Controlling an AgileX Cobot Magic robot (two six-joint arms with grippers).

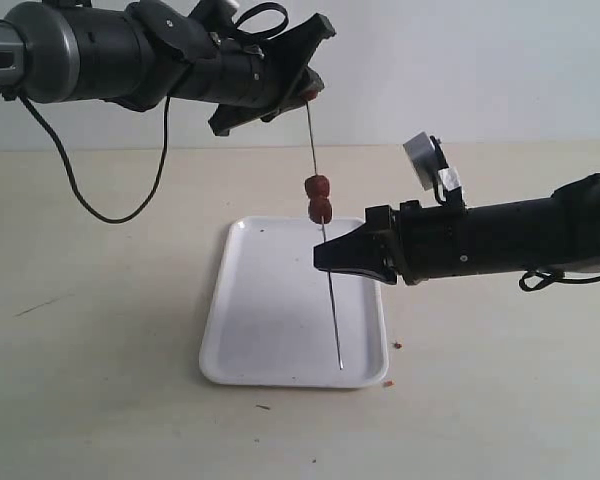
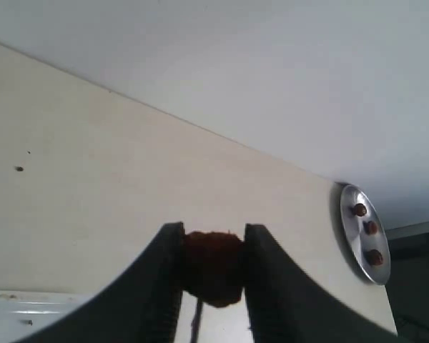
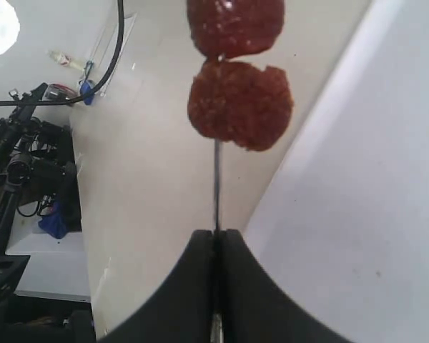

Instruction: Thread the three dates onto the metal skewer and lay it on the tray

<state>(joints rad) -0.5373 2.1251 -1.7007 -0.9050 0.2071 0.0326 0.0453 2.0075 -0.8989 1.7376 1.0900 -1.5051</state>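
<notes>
Above tray (image 1: pixel 260 330), skewer (image 1: pixel 332 300), seemingly three dates (image 1: pixel 320 208)

Robotics lab: bare tabletop (image 1: pixel 100 400), cabled black gear (image 3: pixel 25 168)

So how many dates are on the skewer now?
3 dates: two stacked midway up the skewer, above the right gripper; one at its top end, in the left gripper.

Left pincer (image 2: pixel 214 236) gripping, right pincer (image 3: pixel 216 237) pinched shut
</notes>
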